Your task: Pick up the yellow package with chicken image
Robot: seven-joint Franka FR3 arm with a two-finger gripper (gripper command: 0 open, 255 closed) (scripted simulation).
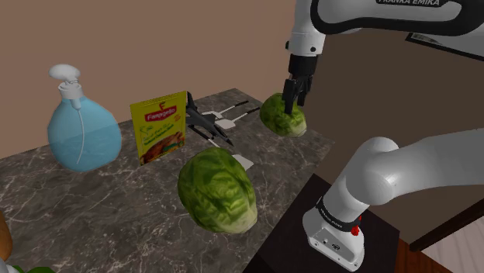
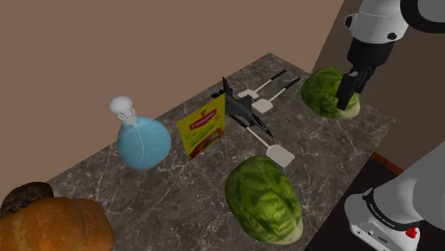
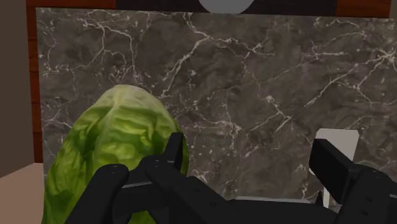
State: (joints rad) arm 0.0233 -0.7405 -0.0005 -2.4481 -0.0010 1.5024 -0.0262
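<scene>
The claw (image 1: 295,99), fingers spread, hangs close at the small lettuce (image 1: 281,118). Between it and the yellow package (image 1: 158,129) stands a black toy fighter jet with white spatulas (image 1: 226,122), just beside the package. The large lettuce (image 1: 217,191) sits near its front, and the spray bottle (image 1: 84,132) stands apart across bare tabletop (image 1: 116,205). The room above the package is free.

Counter (image 1: 116,209) dark grey-brown marble, white veining; package (image 1: 158,129) yellow, red logo band, brown chicken picture; spray bottle (image 1: 84,136) pale blue, white head; near lettuce (image 1: 217,190) and far lettuce (image 1: 283,116) mottled green, paler veins; end effector (image 1: 295,103) all black.
</scene>
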